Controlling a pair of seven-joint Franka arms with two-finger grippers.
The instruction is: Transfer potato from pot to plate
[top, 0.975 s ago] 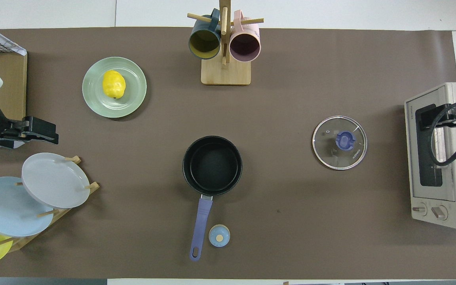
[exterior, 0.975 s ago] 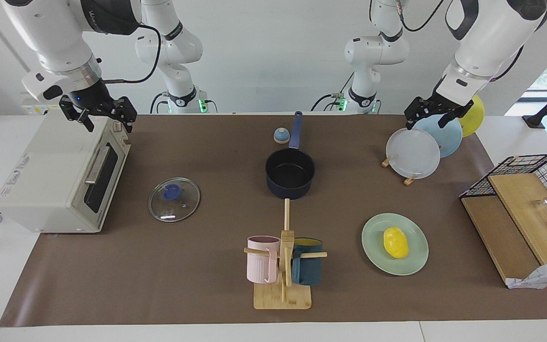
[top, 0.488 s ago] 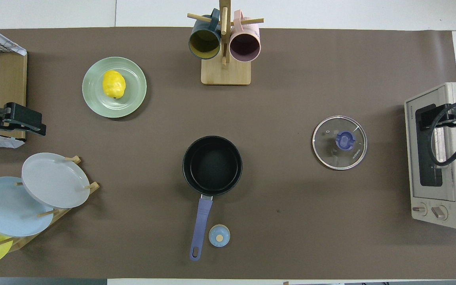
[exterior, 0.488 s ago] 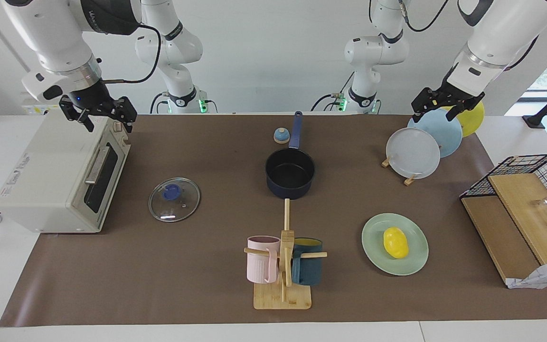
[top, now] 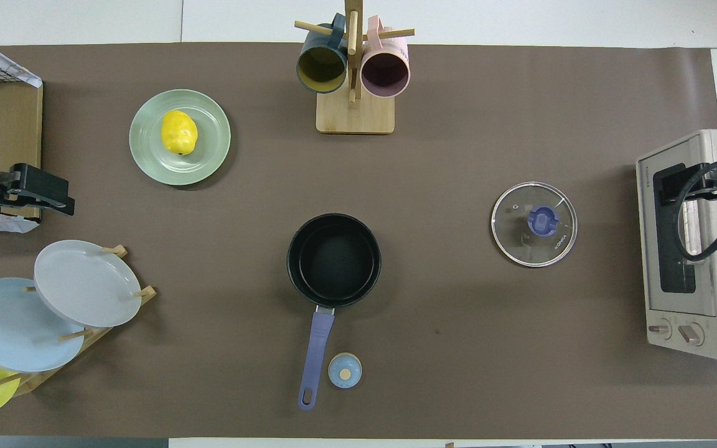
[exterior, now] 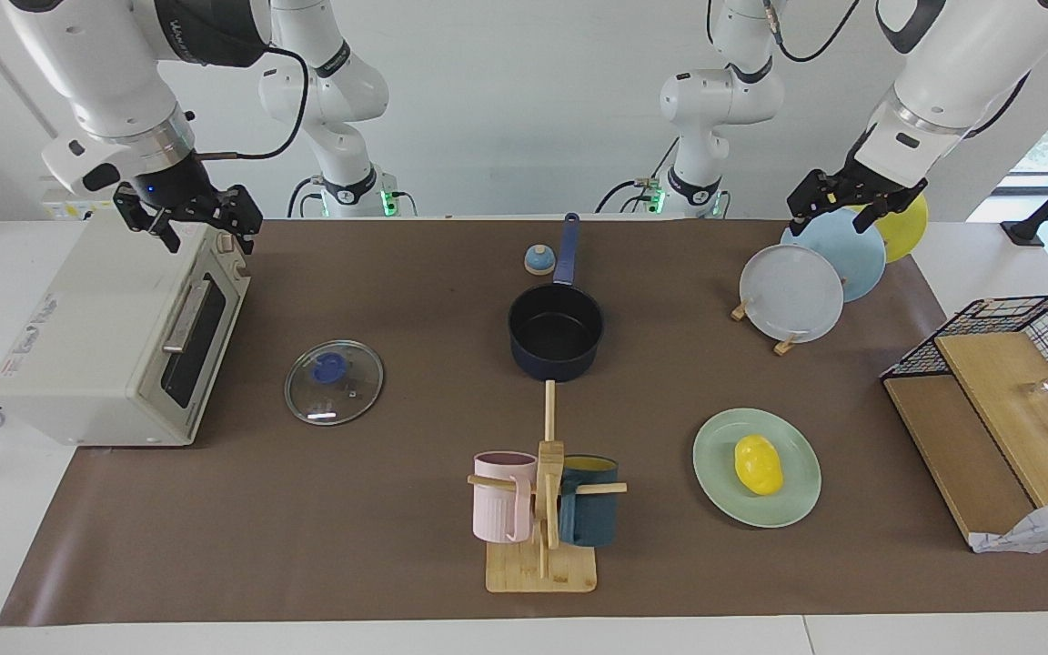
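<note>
The yellow potato lies on the mint-green plate, toward the left arm's end of the table. At the table's middle the navy pot stands with nothing in it, its blue handle pointing toward the robots. My left gripper hangs open and holds nothing, up in the air beside the plate rack. Over the toaster oven my right gripper waits, open with nothing in it.
A rack holds grey, light-blue and yellow plates. A glass lid lies between pot and toaster oven. A mug tree stands farther from the robots than the pot. A small blue knob sits by the handle. A wire basket stands at the left arm's end.
My left gripper has moved only slightly. Nothing else has moved.
</note>
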